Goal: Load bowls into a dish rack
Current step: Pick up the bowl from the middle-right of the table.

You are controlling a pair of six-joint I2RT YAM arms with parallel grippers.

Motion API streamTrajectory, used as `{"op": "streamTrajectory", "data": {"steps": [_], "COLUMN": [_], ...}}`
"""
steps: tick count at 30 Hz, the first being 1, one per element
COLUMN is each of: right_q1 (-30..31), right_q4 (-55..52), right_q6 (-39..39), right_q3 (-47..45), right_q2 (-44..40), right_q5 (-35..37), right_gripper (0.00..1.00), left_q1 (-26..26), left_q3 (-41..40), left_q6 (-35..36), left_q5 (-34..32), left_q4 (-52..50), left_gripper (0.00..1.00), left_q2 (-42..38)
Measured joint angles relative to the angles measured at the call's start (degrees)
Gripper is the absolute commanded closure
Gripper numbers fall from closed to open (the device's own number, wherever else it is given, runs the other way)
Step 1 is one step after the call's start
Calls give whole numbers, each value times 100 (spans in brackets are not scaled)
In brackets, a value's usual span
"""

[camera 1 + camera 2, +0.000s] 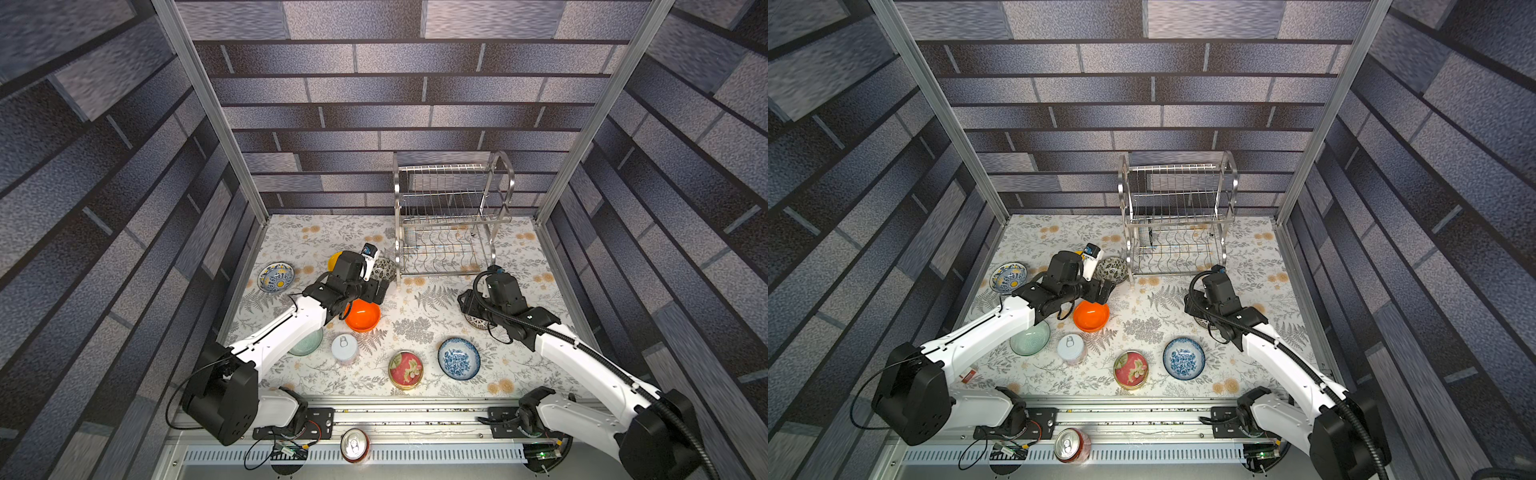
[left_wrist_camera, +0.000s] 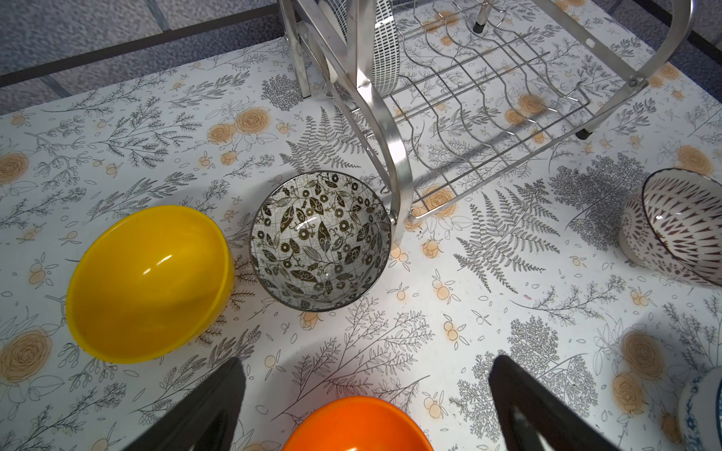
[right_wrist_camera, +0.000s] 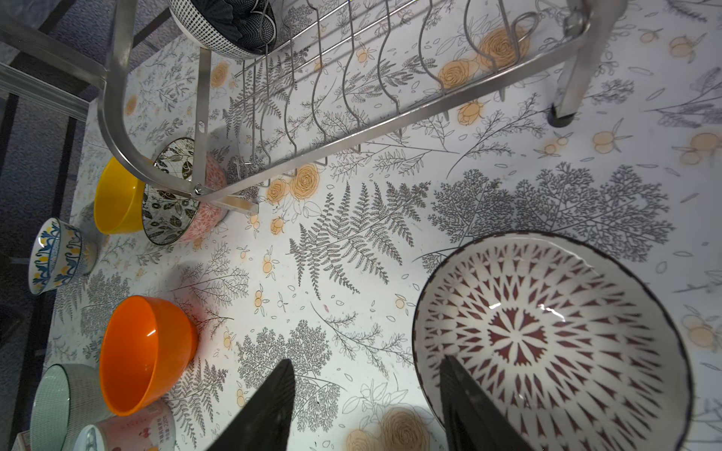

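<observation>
The dish rack [image 1: 451,216] stands at the back right, with a grid-patterned bowl [image 3: 230,27] on edge in its lower tier. My left gripper [image 2: 369,361] hangs open above the far rim of the orange bowl [image 2: 357,425]; beyond it sit the dark floral bowl [image 2: 320,242], against the rack's leg, and the yellow bowl [image 2: 148,285]. My right gripper [image 3: 367,359] is open astride the rim of the white lattice-patterned bowl [image 3: 547,339], one finger over its inside and one outside. A blue floral bowl [image 1: 458,358], a pale green bowl [image 1: 1030,338] and a blue-and-yellow bowl [image 1: 276,277] rest on the mat.
A white pull-tab can [image 1: 345,347] and a flat red tin [image 1: 405,370] stand near the front between the bowls. A drink can [image 1: 354,445] lies on the front rail. Metal posts and patterned walls close in the left, right and back sides.
</observation>
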Motion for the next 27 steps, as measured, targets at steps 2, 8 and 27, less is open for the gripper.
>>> {"op": "streamTrajectory", "data": {"steps": [2, 8, 27], "right_q1": [13, 216, 785], "right_q4": [-293, -1123, -2553], "right_q6": [-101, -417, -1001], "right_q3": [164, 603, 1436], "right_q2": [0, 275, 1388], "right_q5": [144, 603, 1384], "right_gripper": [39, 40, 40], "left_q1": [0, 0, 0], "left_q3": [0, 11, 33], "left_q6": [0, 0, 0], "left_q5": [0, 0, 0], "left_q4": [0, -31, -70], "left_gripper": [0, 0, 0], "left_q2": [0, 0, 7]}}
